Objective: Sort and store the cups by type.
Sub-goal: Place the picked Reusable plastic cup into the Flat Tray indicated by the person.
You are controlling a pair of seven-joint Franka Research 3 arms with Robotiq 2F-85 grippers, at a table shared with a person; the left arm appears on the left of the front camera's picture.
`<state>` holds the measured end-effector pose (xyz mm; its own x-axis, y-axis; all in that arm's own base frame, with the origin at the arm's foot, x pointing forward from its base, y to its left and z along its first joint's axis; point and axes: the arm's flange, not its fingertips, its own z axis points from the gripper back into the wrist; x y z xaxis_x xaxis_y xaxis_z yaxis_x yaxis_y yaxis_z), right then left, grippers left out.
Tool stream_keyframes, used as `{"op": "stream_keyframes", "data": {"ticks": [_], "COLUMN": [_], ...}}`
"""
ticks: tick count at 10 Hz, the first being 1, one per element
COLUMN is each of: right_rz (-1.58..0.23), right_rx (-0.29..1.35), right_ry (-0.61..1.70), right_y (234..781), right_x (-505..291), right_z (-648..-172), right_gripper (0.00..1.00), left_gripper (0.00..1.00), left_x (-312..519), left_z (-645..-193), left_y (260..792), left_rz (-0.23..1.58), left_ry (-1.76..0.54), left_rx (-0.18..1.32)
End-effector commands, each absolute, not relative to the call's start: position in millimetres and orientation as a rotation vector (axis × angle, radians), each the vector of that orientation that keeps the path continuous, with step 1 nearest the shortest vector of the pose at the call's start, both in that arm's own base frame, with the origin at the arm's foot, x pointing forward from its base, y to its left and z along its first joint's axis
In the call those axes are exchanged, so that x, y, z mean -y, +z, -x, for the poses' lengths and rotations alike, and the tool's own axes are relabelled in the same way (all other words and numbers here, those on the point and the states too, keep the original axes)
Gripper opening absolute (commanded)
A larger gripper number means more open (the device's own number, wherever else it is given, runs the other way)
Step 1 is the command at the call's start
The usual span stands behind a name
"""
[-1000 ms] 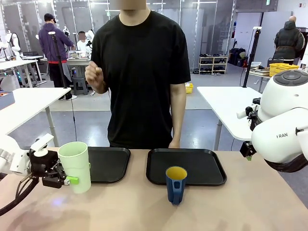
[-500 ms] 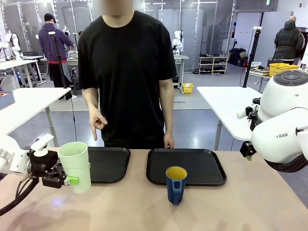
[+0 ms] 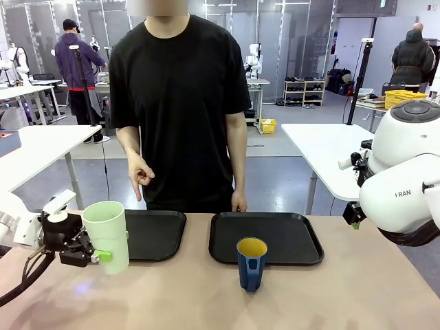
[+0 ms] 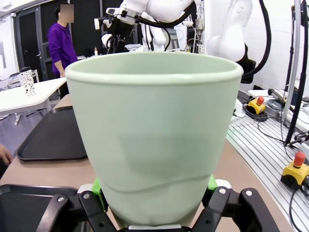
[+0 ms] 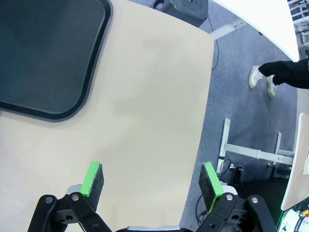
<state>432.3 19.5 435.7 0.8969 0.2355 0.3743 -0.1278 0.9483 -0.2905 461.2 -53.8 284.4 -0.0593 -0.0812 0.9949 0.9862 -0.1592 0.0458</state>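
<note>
Pale green tumbler (image 3: 108,236): tall, plain, no handle, rim flares slightly, upright. Left gripper (image 3: 95,255) is clamped on its lower wall, green pads on either side in the left wrist view (image 4: 154,186). It sits at the near side of the left tray (image 3: 159,235), so well left of the right tray (image 3: 292,237); can't tell if its base touches the table (image 3: 330,295). Blue cup (image 3: 251,263): shorter, dark blue, yellow inside, handle facing the robot, standing on the table right at the right tray's near edge. Both cups are outside the trays. The two black trays lie side by side, narrow gap between. Right gripper (image 5: 152,182) has its jaws spread wide, gripping nothing, above bare table off the right tray's corner. The person's hand (image 3: 139,175) points down, left of the right tray.
</note>
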Motion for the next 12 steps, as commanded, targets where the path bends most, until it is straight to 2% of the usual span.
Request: {"op": "stream_keyframes", "data": {"ticks": [1, 8, 12], "right_rz": [0.265, 0.265, 0.265], "right_rx": [0.419, 0.419, 0.419], "right_ry": [0.19, 0.19, 0.19], "right_y": [435.1, 435.1, 435.1], "right_x": [-19.3, -19.3, -19.3], "right_z": [-432.4, -432.4, -432.4], "right_gripper": [1.0, 1.0, 1.0], "left_gripper": [0.83, 0.83, 0.83], "left_x": [39.6, 4.1, 7.3], "left_z": [-475.5, -581.4, -614.6], "left_y": [290.1, 297.0, 294.3], "left_rz": [1.205, 1.163, 1.17], "left_ry": [-1.425, -1.407, -1.395], "left_rx": [1.127, 1.187, 1.198]}}
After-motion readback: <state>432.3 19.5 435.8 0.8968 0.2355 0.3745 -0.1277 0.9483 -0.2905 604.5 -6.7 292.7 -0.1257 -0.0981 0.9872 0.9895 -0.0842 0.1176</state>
